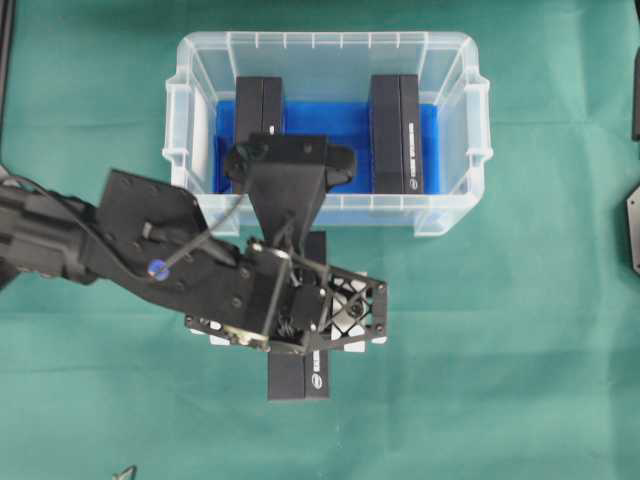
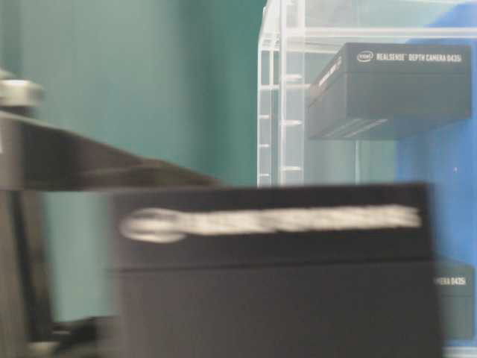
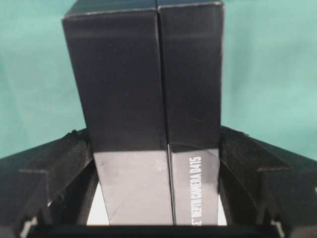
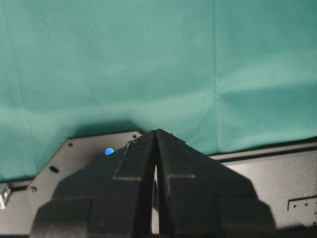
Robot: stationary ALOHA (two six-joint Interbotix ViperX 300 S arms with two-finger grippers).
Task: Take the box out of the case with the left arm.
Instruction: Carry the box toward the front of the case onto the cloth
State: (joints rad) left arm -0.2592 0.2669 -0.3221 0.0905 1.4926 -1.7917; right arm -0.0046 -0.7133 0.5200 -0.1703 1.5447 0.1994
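A black box (image 1: 300, 378) with white lettering is outside the case (image 1: 325, 48), over the green cloth just in front of its near wall. My left gripper (image 1: 300, 335) is shut on this box. In the left wrist view the box (image 3: 143, 89) stands between the two black fingers (image 3: 69, 158), which press on its sides. Close to the table-level camera, the box (image 2: 272, 268) is large and blurred. My right gripper (image 4: 156, 133) is shut on nothing, high over the green cloth.
Two more black boxes (image 1: 260, 110) (image 1: 396, 130) stand on the blue sheet inside the clear case (image 2: 283, 112). Black parts of the right arm (image 1: 632, 230) sit at the right edge. Green cloth (image 1: 520, 380) covers the table.
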